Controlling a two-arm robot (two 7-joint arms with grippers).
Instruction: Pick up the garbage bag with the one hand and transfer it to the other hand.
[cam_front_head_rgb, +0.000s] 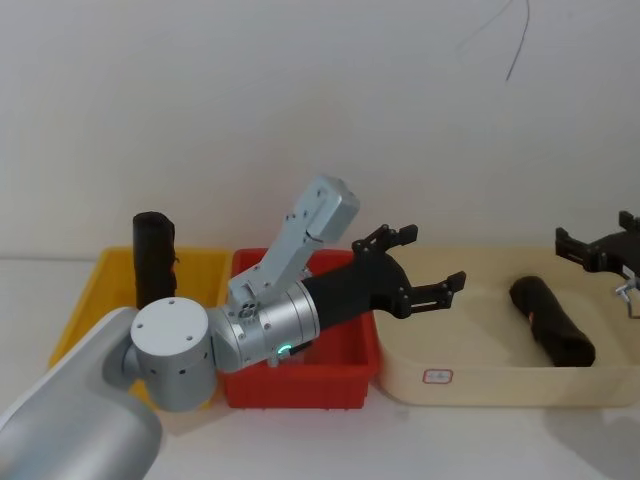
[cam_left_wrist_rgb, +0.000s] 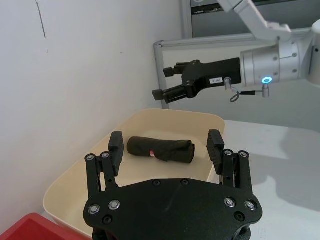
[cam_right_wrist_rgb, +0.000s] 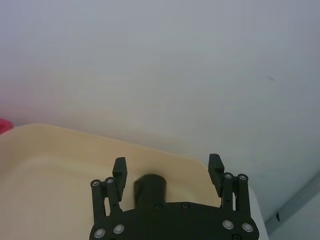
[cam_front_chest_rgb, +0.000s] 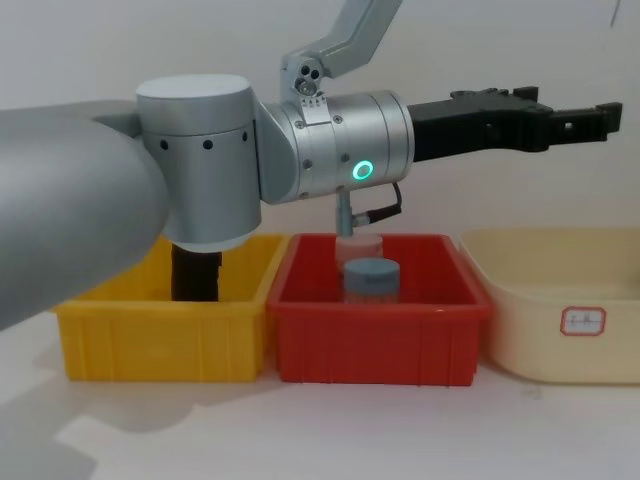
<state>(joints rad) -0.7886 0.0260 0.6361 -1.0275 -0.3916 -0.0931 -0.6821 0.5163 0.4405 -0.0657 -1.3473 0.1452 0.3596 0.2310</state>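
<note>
The garbage bag (cam_front_head_rgb: 552, 322), a crinkled black roll that widens at one end, lies flat in the cream tray (cam_front_head_rgb: 480, 388); the left wrist view shows it too (cam_left_wrist_rgb: 160, 150). My left gripper (cam_front_head_rgb: 435, 257), on the arm with the green ring, hangs open in the air over the tray's left end, short of the bag and holding nothing. It points sideways toward the bag. My right gripper (cam_front_head_rgb: 590, 240), on the blue-lit arm, hovers open and bare above the tray's right end (cam_left_wrist_rgb: 161, 83), with the bag's end (cam_right_wrist_rgb: 150, 186) below it.
A red bin (cam_front_head_rgb: 350, 385) holding a grey-capped container (cam_front_chest_rgb: 371, 278) stands left of the tray. Farther left is a yellow bin (cam_front_head_rgb: 90, 300) with a slimmer black roll (cam_front_head_rgb: 153, 258) upright in it. A white wall runs close behind all three.
</note>
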